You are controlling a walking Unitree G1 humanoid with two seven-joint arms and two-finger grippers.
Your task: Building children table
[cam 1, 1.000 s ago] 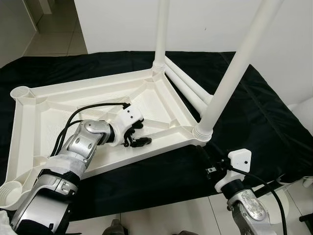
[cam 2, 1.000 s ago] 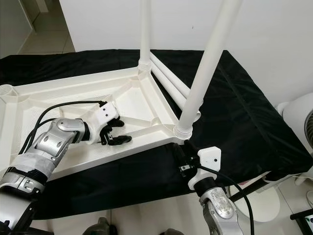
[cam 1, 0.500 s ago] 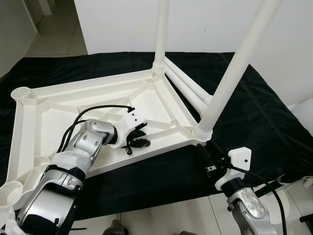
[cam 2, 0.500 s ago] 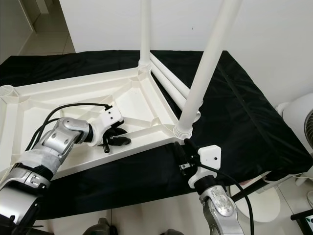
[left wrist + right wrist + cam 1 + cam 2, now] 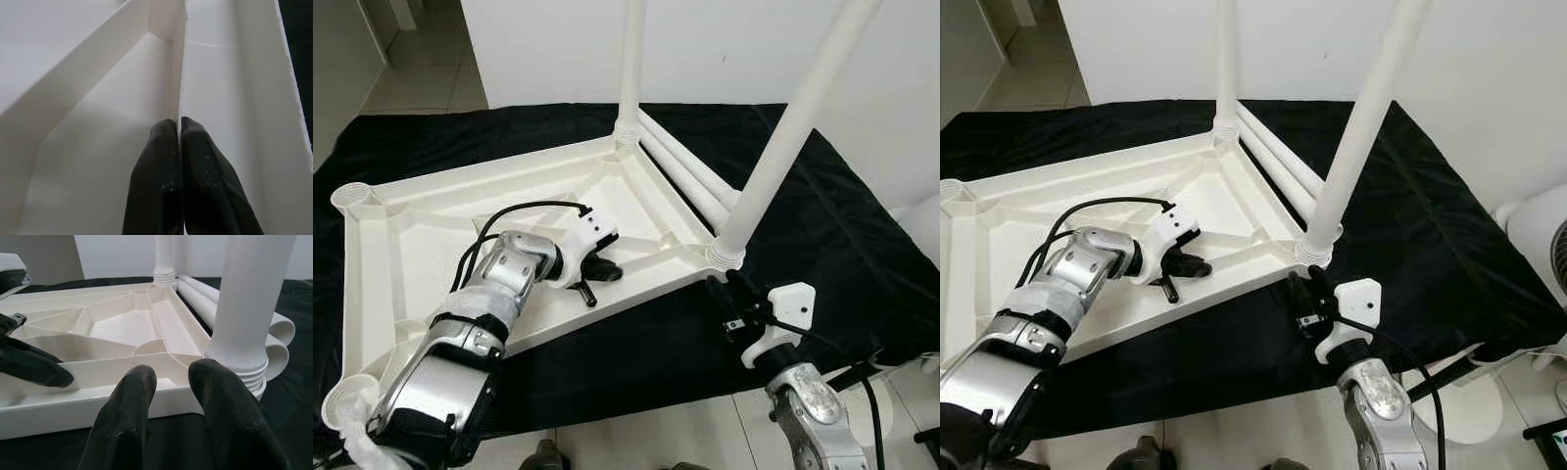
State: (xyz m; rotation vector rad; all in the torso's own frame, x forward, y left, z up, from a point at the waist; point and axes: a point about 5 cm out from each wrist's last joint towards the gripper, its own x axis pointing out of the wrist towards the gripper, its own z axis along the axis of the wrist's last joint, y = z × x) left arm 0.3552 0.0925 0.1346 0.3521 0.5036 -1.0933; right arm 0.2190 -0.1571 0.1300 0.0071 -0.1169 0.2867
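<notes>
You have the white plastic tabletop (image 5: pixel 431 211) lying upside down on the desk (image 5: pixel 822 225), which wears a matte black cloth; its underside is smooth, glossy and cut by thin raised ribs into triangular bays, with a round socket at each corner; two round legs (image 5: pixel 781 147) stand upright in the far and near-right sockets, and two more legs (image 5: pixel 690 181) lie side by side on the cloth beside the tabletop's right edge. Your left gripper (image 5: pixel 590 277) sits inside the tabletop, its fingers (image 5: pixel 195 186) pinched onto a thin rib; your right gripper (image 5: pixel 1304 299) hovers just before the near-right leg, fingers (image 5: pixel 124 421) slightly parted, holding nothing.
</notes>
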